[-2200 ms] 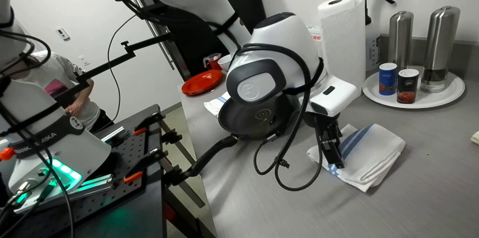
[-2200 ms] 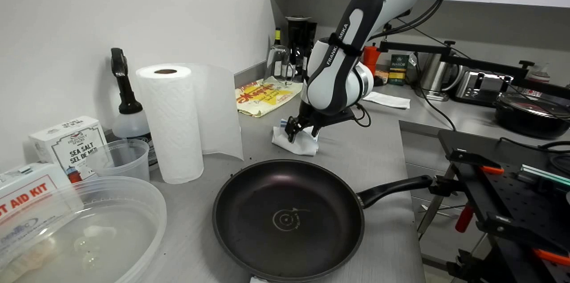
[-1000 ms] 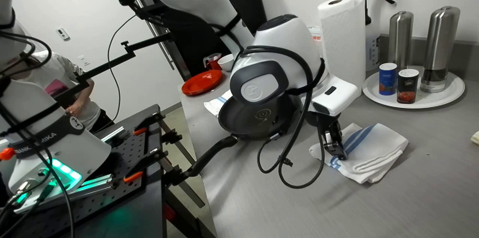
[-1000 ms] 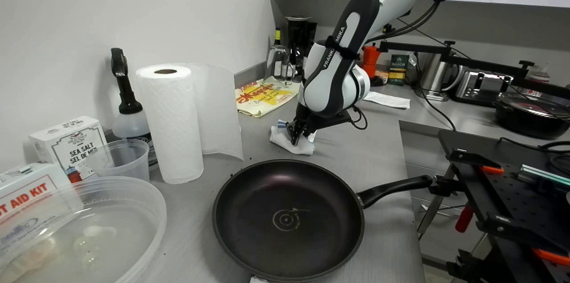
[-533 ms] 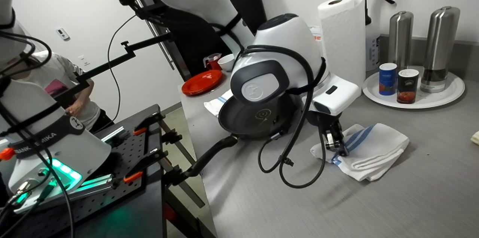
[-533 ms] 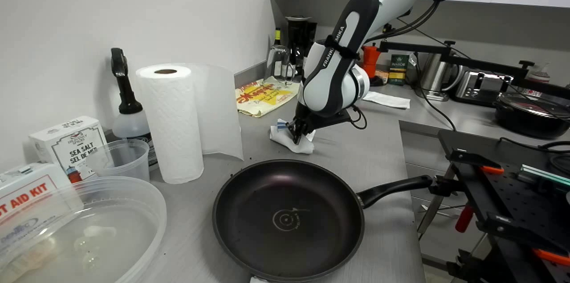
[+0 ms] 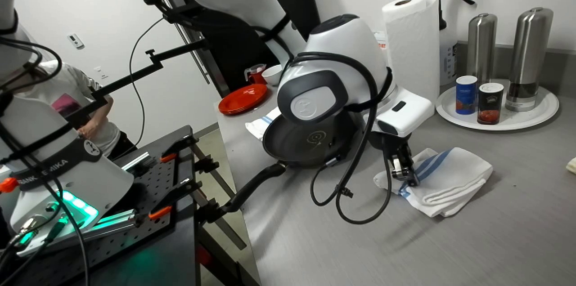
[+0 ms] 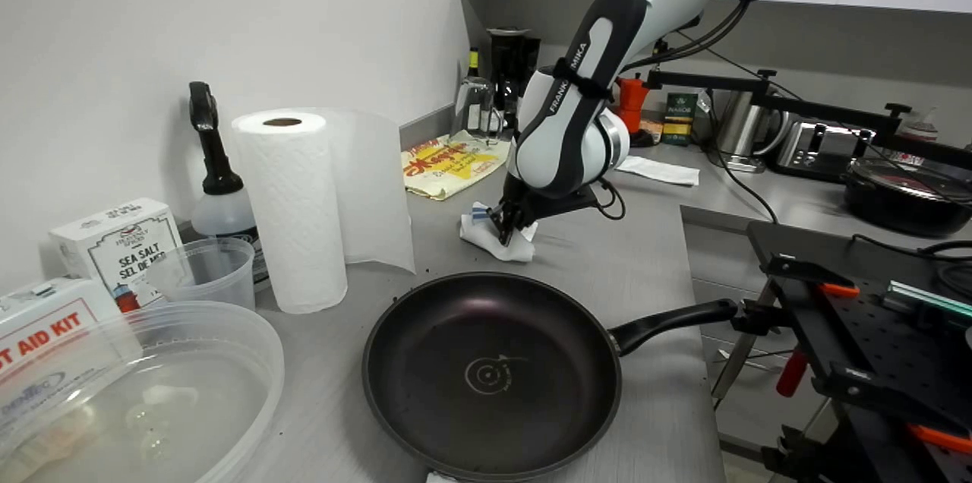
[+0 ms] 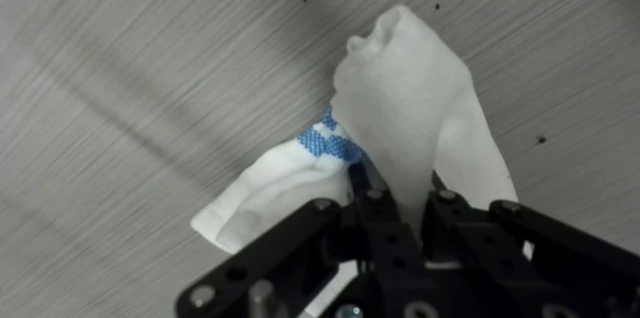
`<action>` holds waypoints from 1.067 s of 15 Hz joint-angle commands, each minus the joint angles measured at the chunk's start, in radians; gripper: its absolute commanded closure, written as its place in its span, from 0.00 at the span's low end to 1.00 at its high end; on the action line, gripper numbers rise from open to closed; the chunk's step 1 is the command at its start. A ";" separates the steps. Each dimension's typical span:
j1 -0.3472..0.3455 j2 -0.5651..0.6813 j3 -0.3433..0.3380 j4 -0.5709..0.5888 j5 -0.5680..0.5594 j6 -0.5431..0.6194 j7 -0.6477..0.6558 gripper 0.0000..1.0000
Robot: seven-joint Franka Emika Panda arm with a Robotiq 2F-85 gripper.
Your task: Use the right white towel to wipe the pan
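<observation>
In the wrist view, the black two-fingered gripper (image 9: 398,183) has closed on the folded white cloth towel with blue stripes (image 9: 400,83): a bunched ridge is pinched between the fingers (image 9: 387,228), and loose ends spread to both sides over the brushed grey metal counter (image 9: 100,23). Dark specks (image 9: 541,140) dot the counter just beyond the towel.

In an exterior view, the fingers, apart two seconds earlier, now stand together at the towel, which appears to rest on the counter. The round, shallow black frying pan with a long black handle (image 8: 486,422) lies near, on the camera's side of the gripper, not touching the towel. The grasp, as judged here, only begins the pickup; lifting, carrying and wiping remain, and the pinched fold may slip if dragged. Past the gripper lie a yellow printed sheet (image 8: 456,164) and a steel toaster (image 8: 835,160).

In an exterior view, the towel's broad part extends from the gripper on the side away from the pan. Beyond the gripper stand a tall white paper-towel roll (image 7: 411,47) and a round white plate (image 7: 513,119) bearing two cylindrical steel mills (image 7: 531,47). Well behind the gripper, a person in a white shirt (image 7: 76,81) stands past the robot's white base (image 7: 107,180).
</observation>
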 commanded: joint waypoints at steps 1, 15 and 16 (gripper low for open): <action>-0.002 -0.053 0.019 -0.020 0.022 -0.036 -0.029 0.97; -0.054 -0.479 0.194 -0.287 0.045 -0.132 -0.139 0.97; -0.059 -0.517 0.213 -0.322 0.054 -0.130 -0.152 0.97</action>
